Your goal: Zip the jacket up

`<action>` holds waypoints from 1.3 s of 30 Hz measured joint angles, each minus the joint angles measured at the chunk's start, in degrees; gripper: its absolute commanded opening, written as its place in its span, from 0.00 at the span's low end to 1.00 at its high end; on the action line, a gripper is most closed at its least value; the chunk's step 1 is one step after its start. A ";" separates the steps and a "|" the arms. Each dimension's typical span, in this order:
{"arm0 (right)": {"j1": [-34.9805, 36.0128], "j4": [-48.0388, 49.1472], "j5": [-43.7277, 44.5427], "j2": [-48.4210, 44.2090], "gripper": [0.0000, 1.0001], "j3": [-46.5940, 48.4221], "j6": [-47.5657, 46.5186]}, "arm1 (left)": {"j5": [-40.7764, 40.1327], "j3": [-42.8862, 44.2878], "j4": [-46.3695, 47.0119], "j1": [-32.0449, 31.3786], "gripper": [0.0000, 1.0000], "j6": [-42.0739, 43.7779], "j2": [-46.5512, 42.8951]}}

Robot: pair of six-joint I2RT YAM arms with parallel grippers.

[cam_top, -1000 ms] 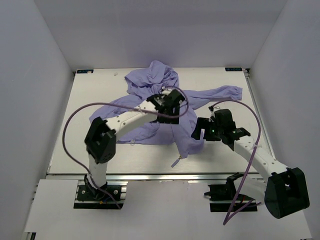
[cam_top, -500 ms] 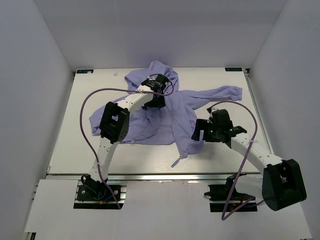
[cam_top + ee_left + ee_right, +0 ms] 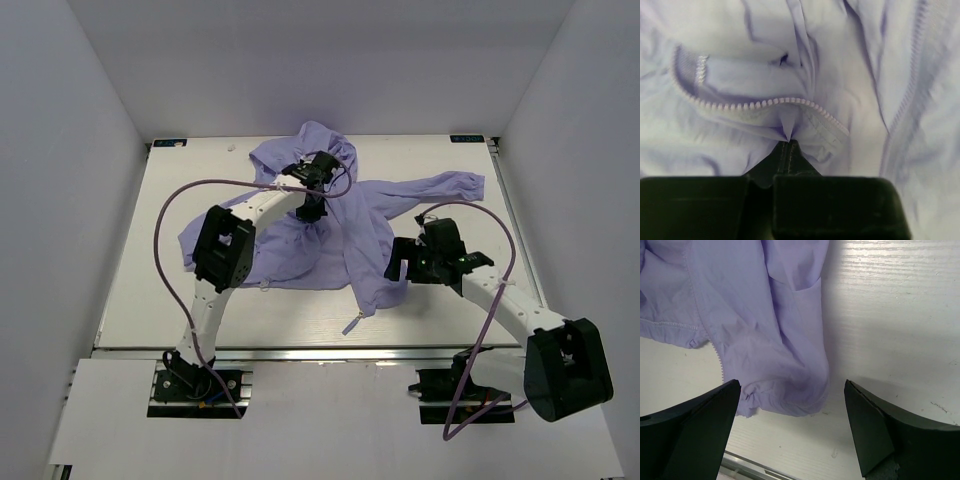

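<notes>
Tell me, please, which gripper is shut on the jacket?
The left gripper: its jaws pinch the jacket beside its zipper; the right gripper stands open.

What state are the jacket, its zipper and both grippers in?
jacket: lying crumpled, front open.
zipper: unzipped, its two rows of teeth apart.
left gripper: shut, pinching a fold of jacket fabric beside the zipper teeth.
right gripper: open, over the jacket's lower corner, holding nothing.

I get bright, even light from above. Glare hits the table (image 3: 900, 260) at 1 o'clock; the jacket (image 3: 920, 75) blurs at 3 o'clock.
</notes>
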 measured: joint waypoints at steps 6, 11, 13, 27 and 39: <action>0.00 0.02 -0.61 -1.09 0.89 0.00 0.00 | 6.58 -11.58 4.26 0.15 0.00 4.66 -15.19; 0.00 0.04 -1.73 -1.79 0.89 -0.02 0.04 | 11.67 -27.41 8.35 -1.36 0.00 6.54 -34.12; 0.00 0.20 -2.45 -2.40 0.89 -0.17 0.04 | 13.07 -34.97 7.32 -4.20 0.00 7.17 -40.89; 0.13 1.27 -4.04 -4.87 0.89 -4.70 -0.07 | 18.47 -46.64 -0.87 -21.55 0.98 4.50 -33.57; 13.38 -0.79 0.85 -9.01 0.89 -3.37 -0.04 | 5.05 -36.28 -3.82 -19.17 0.98 -0.31 -40.41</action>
